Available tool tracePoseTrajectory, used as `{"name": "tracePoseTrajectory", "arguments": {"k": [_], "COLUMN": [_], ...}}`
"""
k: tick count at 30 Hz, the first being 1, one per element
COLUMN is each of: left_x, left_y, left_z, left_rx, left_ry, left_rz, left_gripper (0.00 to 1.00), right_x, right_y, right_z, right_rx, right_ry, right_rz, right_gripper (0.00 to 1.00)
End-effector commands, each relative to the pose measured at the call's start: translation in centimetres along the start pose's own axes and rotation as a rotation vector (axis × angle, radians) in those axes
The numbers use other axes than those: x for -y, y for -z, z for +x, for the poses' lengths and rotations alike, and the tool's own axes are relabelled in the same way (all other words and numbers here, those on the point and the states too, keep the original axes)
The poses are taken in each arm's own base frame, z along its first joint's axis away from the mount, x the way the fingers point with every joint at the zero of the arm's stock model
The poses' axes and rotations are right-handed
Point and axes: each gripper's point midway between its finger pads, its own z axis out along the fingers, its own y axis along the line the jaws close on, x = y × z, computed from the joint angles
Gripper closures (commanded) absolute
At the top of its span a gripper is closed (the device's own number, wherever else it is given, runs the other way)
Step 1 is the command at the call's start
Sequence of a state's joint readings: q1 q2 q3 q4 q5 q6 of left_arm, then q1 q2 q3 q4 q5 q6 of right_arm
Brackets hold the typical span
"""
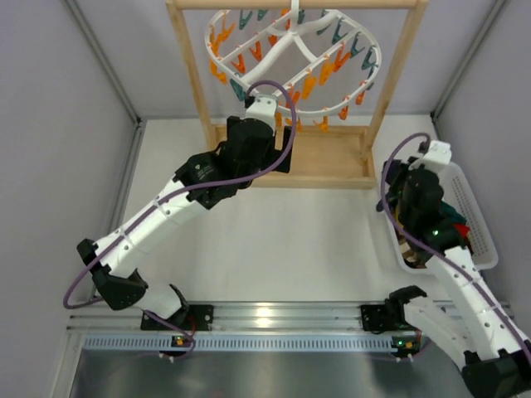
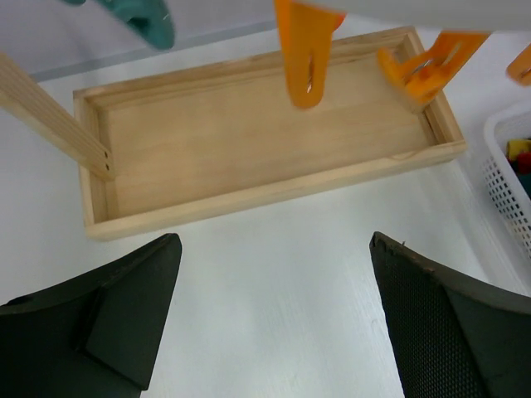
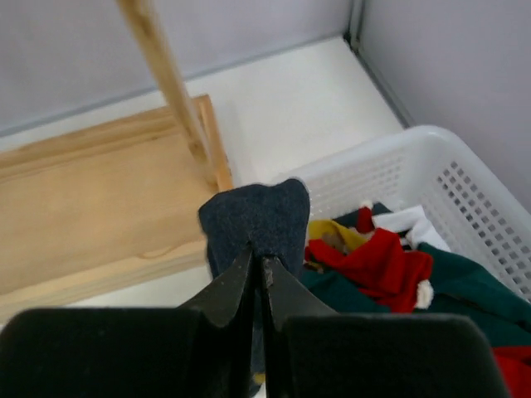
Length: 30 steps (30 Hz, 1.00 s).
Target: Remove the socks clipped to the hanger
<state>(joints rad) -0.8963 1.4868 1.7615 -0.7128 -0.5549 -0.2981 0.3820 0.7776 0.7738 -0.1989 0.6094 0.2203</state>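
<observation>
White tabletop [image 1: 282,245] beneath hanger [image 1: 293,36], grey walls [image 1: 50,99]

Bright, even light is thrown from above, so that only faint, soft shadows are cast on the white table [image 1: 274,240]. A patch of glare is seen on the metal rail [image 1: 265,316] in the top view. In the left wrist view the orange clips [image 2: 307,50] near the lens are blurred, and the left gripper [image 2: 274,323] is rendered almost black. In the right wrist view the right gripper [image 3: 258,278] is dark and soft, while the dark sock [image 3: 253,220] and the basket [image 3: 465,191] are kept fairly sharp
</observation>
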Motion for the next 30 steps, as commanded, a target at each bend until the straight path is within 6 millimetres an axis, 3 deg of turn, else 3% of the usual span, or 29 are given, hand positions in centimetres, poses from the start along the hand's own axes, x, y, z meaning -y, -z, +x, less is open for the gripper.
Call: {"name": "tracePoseTrajectory", "arguments": {"k": [1, 2, 3, 9, 12, 13, 15, 16, 17, 18, 22, 24, 25, 26, 29, 30], "left_x": [-2.2, -3.2, -3.7, -7.4, -8.7, -9.4, -10.7, -11.0, -11.5, -11.8, -14.2, -15.1, -15.5, -16.0, -17.4, -17.7], "left_y": [3.4, 5.0, 5.2, 9.1, 9.4, 9.6, 9.7, 9.7, 9.7, 9.4, 9.5, 9.5, 9.5, 9.5, 9.3, 9.4], "left_z": [-0.8, -1.3, -0.1, 1.5, 3.9, 4.8, 6.0, 6.9, 7.2, 8.0, 9.3, 10.0, 10.0, 10.2, 10.6, 10.6], "left_rx": [0.06, 0.089, 0.074, 0.12, 0.09, 0.079, 0.054, 0.036, 0.029, 0.013, 0.021, 0.03, 0.043, 0.049, 0.055, 0.063], "left_ry": [0.079, 0.099, 0.09, 0.107, 0.075, 0.064, 0.038, 0.02, 0.018, 0.003, 0.012, 0.04, 0.068, 0.088, 0.127, 0.138], "left_rz": [0.006, 0.008, 0.0, -0.021, -0.05, -0.068, -0.121, -0.13, -0.145, -0.157, -0.253, -0.302, -0.322, -0.338, -0.378, -0.385], "left_gripper": [0.01, 0.01, 0.01, 0.01, 0.01, 0.01, 0.01, 0.01, 0.01, 0.01, 0.01, 0.01, 0.01, 0.01, 0.01, 0.01], "right_x": [2.4, 3.3, 5.5, 9.6, 10.7, 11.9, 11.4, 13.1, 14.0, 14.5, 15.0, 14.9, 14.9, 15.0, 15.5, 15.5], "right_y": [-2.7, -3.5, -4.3, -7.7, -9.7, -9.9, -10.7, -9.9, -10.2, -10.3, -11.3, -11.5, -11.5, -11.4, -10.0, -9.2], "right_z": [-0.3, -0.6, -1.1, -1.6, 2.0, 5.3, 7.5, 11.3, 11.4, 13.4, 15.3, 14.7, 14.0, 13.1, 10.4, 8.5], "right_rx": [-0.156, -0.158, -0.146, -0.129, -0.18, -0.238, -0.236, -0.293, -0.254, -0.295, -0.379, -0.392, -0.372, -0.346, -0.306, -0.28], "right_ry": [-0.052, -0.069, -0.101, -0.175, -0.255, -0.334, -0.467, -0.498, -0.506, -0.506, -0.499, -0.482, -0.476, -0.473, -0.438, -0.417], "right_rz": [-0.039, -0.012, 0.055, 0.233, 0.253, 0.282, 0.218, 0.281, 0.318, 0.344, 0.355, 0.342, 0.338, 0.339, 0.367, 0.367], "right_gripper": [1.0, 1.0, 1.0, 1.0, 1.0, 1.0, 1.0, 1.0, 1.0, 1.0, 1.0, 0.87, 0.74, 0.47, 0.32, 0.29]}}
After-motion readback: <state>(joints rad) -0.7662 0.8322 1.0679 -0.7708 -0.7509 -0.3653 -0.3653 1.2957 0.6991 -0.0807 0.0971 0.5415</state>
